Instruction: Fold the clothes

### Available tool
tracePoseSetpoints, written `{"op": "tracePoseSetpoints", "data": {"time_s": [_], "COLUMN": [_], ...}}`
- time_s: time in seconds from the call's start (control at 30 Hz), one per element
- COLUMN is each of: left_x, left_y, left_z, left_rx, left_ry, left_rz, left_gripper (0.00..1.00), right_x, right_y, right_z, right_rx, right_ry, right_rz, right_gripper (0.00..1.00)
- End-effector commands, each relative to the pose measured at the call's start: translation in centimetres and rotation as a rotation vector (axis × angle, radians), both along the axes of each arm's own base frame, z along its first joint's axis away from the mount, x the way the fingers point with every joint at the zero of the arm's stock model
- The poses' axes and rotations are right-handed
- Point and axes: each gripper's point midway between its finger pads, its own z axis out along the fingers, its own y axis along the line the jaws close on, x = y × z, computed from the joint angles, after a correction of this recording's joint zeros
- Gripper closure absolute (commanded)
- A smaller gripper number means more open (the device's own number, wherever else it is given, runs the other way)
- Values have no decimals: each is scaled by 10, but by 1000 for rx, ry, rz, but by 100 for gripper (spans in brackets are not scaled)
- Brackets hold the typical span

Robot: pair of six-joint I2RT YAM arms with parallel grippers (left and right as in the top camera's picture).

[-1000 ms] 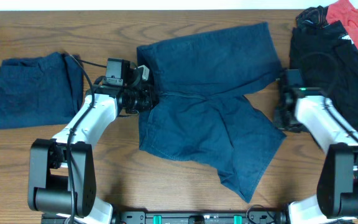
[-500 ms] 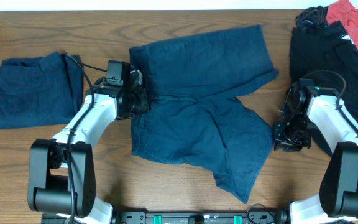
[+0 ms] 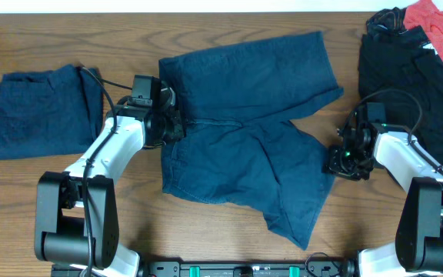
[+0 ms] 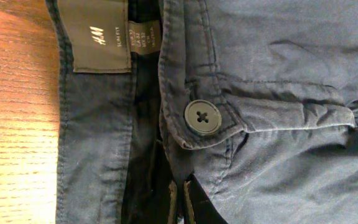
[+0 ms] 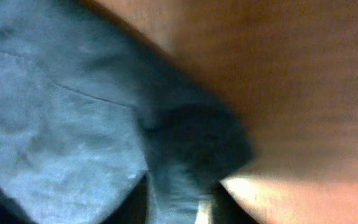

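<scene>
The shorts [image 3: 244,146] are seen spread at frame centre, waistband [image 4: 92,155] pinched narrowly by the left gripper [image 3: 177,127], while the right gripper [image 3: 334,163], previously over bare table [image 3: 206,238], is now set at the right-hand leg hem [image 5: 185,149], closure indiscernible, so straightening of the leg is judged imminent.

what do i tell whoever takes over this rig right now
Left gripper: shut on the shorts at the waistband, below the button.
Right gripper: at the lower leg's edge; view blurred, grip unclear.
One navy piece lies folded at far left. The shorts lie spread mid-table, unfolded. At far right, black clothes wait.
To do: fold the shorts, then the rest.
</scene>
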Motion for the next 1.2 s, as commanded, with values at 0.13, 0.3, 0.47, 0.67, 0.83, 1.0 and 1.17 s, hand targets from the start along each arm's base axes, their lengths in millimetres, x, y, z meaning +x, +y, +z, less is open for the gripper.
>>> {"op": "tracePoseSetpoints", "data": {"time_s": [0.13,0.3,0.47,0.67,0.83,1.0,1.17], "left_x": [-7,-14,-15,-26,-23,-18,-21], "left_y": [4,11,30,45,57,57,29], "left_z": [-3,8,23,16,15,11,16], "left_rx": [18,25,91,179,244,246,90], "left_ry": [30,30,-8,38,29,22,30], "left_rz": [7,4,23,46,66,76,25], "left_gripper": [94,94,94,94,94,94,94], "right_x": [8,10,36,53,50,50,50], "right_y": [-6,-52,-78,-86,-86,-76,-72], "right_z": [-8,-2,28,44,42,40,39], "right_rx": [-64,-308,-415,-455,-456,-407,-384], "right_ry": [-30,-22,-119,-177,-165,-160,-156], "right_rz": [-25,-145,-207,-238,-235,-203,-200], "right_gripper": [99,99,99,99,99,99,83]}}
